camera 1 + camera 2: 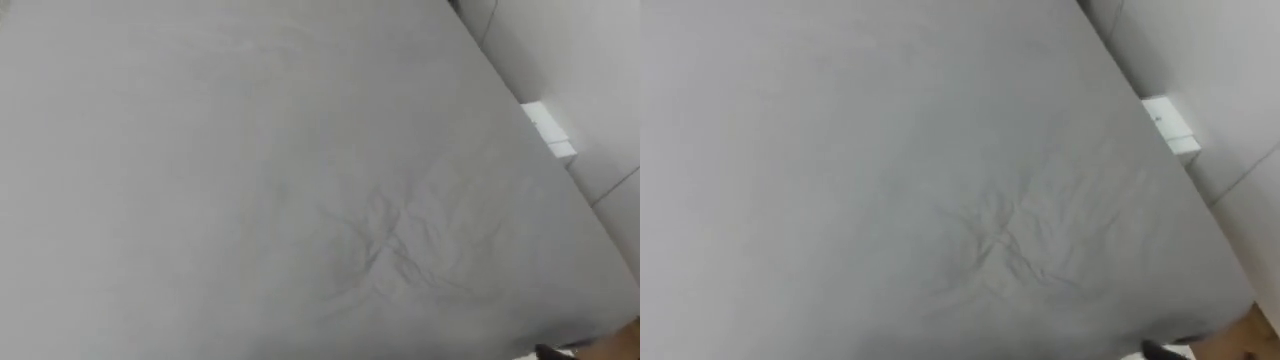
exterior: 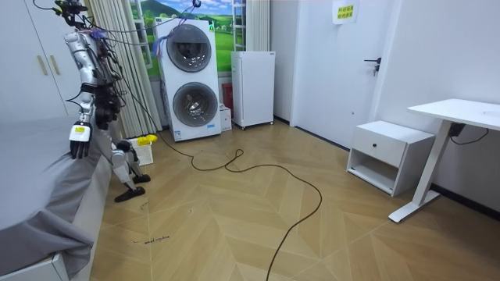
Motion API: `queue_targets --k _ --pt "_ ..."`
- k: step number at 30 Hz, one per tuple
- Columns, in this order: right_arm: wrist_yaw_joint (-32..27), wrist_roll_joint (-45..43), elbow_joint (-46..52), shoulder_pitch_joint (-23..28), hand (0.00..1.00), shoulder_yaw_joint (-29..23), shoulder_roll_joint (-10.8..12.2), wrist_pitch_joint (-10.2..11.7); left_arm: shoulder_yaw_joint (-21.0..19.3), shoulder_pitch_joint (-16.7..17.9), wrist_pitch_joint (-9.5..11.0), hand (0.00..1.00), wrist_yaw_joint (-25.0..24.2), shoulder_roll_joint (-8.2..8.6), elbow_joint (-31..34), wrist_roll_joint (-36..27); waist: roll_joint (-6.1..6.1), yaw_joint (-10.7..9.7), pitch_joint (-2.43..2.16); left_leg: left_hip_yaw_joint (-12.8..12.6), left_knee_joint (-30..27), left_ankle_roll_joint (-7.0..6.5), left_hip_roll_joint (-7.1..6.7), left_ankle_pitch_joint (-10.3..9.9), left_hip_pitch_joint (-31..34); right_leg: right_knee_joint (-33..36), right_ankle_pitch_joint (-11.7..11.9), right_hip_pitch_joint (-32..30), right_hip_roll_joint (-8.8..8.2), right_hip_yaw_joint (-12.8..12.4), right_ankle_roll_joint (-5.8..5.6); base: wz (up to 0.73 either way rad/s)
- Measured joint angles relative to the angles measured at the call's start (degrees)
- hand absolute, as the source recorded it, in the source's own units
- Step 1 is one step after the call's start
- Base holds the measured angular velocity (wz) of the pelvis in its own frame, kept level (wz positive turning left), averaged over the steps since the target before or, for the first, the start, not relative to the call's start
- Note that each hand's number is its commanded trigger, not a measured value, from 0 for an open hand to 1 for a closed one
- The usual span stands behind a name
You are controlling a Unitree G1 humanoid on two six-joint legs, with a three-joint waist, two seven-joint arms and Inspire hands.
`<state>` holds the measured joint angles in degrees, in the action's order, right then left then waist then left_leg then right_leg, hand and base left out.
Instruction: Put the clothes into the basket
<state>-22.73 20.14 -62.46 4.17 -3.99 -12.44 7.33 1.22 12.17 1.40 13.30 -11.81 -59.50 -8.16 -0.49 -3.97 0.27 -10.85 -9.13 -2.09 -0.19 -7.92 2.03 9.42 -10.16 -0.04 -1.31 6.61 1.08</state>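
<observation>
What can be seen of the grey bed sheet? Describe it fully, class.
The grey bed sheet is plain, matt cloth spread flat over the bed. It lies mostly smooth, with one patch of fine creases toward the eye views' lower right. In the room view it hangs over the bed's side in loose folds, down toward the wooden floor. The robot stands close against that side.

The robot is shiny silver and grey, with black bits where it bends; thin dark cables loop round its chest and arms (a little purple shows near the top); its hand (image 2: 79, 139) is pale on the back with dark fingers; its feet are black.
</observation>
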Motion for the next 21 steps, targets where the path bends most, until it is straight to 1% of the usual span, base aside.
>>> queue_targets --k 1,2,5,7,8,10,12,14,16,21 --pt "1.13 -0.86 -1.57 0.16 0.0 0.9 0.72 -0.39 -0.15 -0.04 0.25 0.0 0.03 0.47 0.0 0.47 -0.01 0.09 0.0 0.42 0.06 0.0 -0.49 0.0 -0.19 -0.07 -0.12 0.49 -0.21 0.78 -0.02 0.31" --pt "2.35 -2.11 -2.54 0.45 0.0 1.17 1.42 -1.13 -1.22 -0.11 0.41 0.0 0.03 1.09 -0.01 1.22 -0.01 0.32 0.01 0.7 0.24 0.0 -0.58 0.0 -0.42 -0.41 -0.18 0.99 -0.35 1.56 -0.07 0.23" --pt "4.92 -4.36 -3.71 1.84 0.0 2.87 2.05 -1.91 -3.34 -0.26 0.46 0.0 0.02 2.15 0.02 3.75 -0.14 1.26 0.01 1.31 0.54 -0.05 -0.6 -0.03 -1.13 -0.82 -0.26 2.18 -0.55 2.34 -0.17 0.13" --pt "7.47 -6.23 -4.28 2.03 0.0 4.02 2.19 -2.95 -3.48 -0.36 0.52 0.0 0.06 2.34 0.34 5.55 -0.2 1.88 0.04 1.69 0.67 -0.07 -0.82 -0.05 -1.16 -0.87 -0.41 2.29 -0.62 2.3 -0.24 0.07" --pt "7.9 -7.03 -4.31 2.04 0.0 4.4 2.27 -3.17 -3.48 -0.36 0.52 0.0 0.1 2.34 0.5 6.17 -0.22 2.09 0.04 1.71 0.66 -0.08 -1.11 -0.06 -1.17 -0.89 -0.42 2.35 -0.61 2.43 -0.24 0.06" --pt "9.17 -9.86 -4.79 2.12 0.0 5.55 3.07 -3.21 -3.35 -0.45 0.52 0.0 0.34 2.43 0.82 7.32 -0.42 2.32 0.16 2.82 0.66 -0.09 -1.46 -0.08 -1.44 -1.0 -0.83 3.07 -0.75 2.96 -0.35 0.2" --pt "9.24 -11.01 -5.95 1.7 0.0 6.11 3.58 -3.75 -3.3 -0.52 0.64 0.0 0.34 2.63 0.87 7.93 -0.49 2.91 0.14 3.12 0.66 -0.13 -1.54 -0.18 -1.49 -0.91 -1.03 3.18 -0.81 3.02 -0.36 0.12" --pt "9.76 -11.79 -6.46 1.49 0.0 6.58 3.59 -3.86 -3.35 -0.49 0.63 0.0 0.34 2.97 0.84 8.84 -0.34 2.95 0.18 3.21 0.66 -0.17 -1.6 -0.21 -1.44 -0.95 -1.06 3.2 -0.86 3.1 -0.39 0.02" --pt "11.01 -12.97 -6.46 1.49 0.0 6.65 3.65 -4.59 -3.38 -0.49 0.62 0.0 0.3 3.58 0.81 10.84 -0.16 2.93 0.18 3.34 0.66 -0.19 -1.67 -0.22 -1.41 -0.92 -1.13 3.23 -0.96 3.3 -0.43 0.02" --pt "12.55 -13.79 -6.46 1.39 0.0 7.4 3.99 -5.39 -3.34 -0.54 0.61 0.0 -0.24 4.59 0.45 11.67 0.38 3.23 0.27 3.52 0.66 -0.21 -1.73 -0.24 -1.41 -0.88 -1.25 3.26 -1.1 3.57 -0.55 0.02"
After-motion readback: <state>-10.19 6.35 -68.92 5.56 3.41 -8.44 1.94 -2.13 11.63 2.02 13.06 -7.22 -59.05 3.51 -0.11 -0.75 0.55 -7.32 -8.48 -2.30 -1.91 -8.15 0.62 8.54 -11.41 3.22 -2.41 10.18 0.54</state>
